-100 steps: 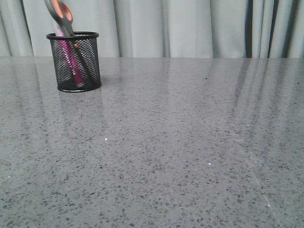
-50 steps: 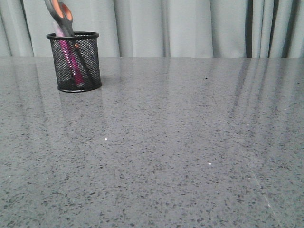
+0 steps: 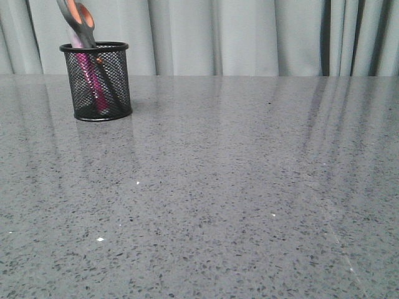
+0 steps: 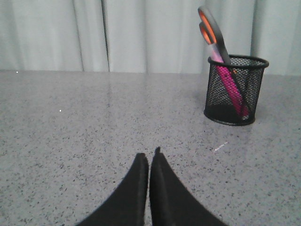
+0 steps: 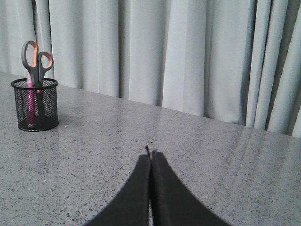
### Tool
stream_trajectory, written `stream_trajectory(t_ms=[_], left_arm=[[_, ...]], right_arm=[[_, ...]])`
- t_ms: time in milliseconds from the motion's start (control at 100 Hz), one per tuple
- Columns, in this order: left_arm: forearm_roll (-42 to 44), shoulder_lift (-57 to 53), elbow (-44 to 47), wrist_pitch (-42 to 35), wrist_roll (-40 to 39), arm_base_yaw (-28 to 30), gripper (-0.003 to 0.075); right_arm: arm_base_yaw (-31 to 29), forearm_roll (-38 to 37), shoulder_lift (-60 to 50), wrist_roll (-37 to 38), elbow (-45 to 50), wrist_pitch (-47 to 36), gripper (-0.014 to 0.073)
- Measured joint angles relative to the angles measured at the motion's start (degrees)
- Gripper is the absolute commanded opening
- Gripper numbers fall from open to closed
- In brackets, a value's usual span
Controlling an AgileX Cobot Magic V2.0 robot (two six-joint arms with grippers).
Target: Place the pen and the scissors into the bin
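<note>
The black mesh bin (image 3: 96,81) stands at the far left of the grey table. The pink pen (image 3: 89,78) stands inside it. The scissors (image 3: 79,20) stand in it too, blades down, grey and orange handles above the rim. The bin (image 4: 233,89), pen (image 4: 229,84) and scissors (image 4: 211,30) also show in the left wrist view, and the bin (image 5: 36,104), pen (image 5: 31,103) and scissors (image 5: 35,61) in the right wrist view. My left gripper (image 4: 149,155) is shut and empty, low over the table, apart from the bin. My right gripper (image 5: 150,155) is shut and empty, far from the bin. Neither gripper shows in the front view.
A pale grey curtain (image 3: 249,37) hangs behind the table's back edge. The speckled grey tabletop (image 3: 218,199) stretches in front of and to the right of the bin. A small white speck (image 3: 100,239) lies on it near the front left.
The front view has shifted very slightly. The bin, pen and scissors have not moved on the table.
</note>
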Motion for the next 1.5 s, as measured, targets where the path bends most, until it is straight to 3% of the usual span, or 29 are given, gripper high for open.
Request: stream_trajectory(t_ms=[280, 1100, 1270, 1500], left_arm=[[-3.8, 0.0, 0.0, 1.3, 0.0, 0.0, -0.0022], [-4.2, 0.0, 0.0, 1.3, 0.0, 0.0, -0.0022], [-4.2, 0.0, 0.0, 1.3, 0.0, 0.0, -0.0021], [-4.2, 0.0, 0.0, 1.3, 0.0, 0.0, -0.0022]], right_arm=[[0.0, 0.0, 0.0, 0.0, 0.0, 0.0, -0.0068], [0.0, 0.0, 0.0, 0.0, 0.0, 0.7, -0.0068], [-2.1, 5.8, 0.0, -3.8, 2.2, 3.0, -0.0068], [-12.8, 16.5, 0.0, -10.2, 10.0, -5.2, -0.0068]])
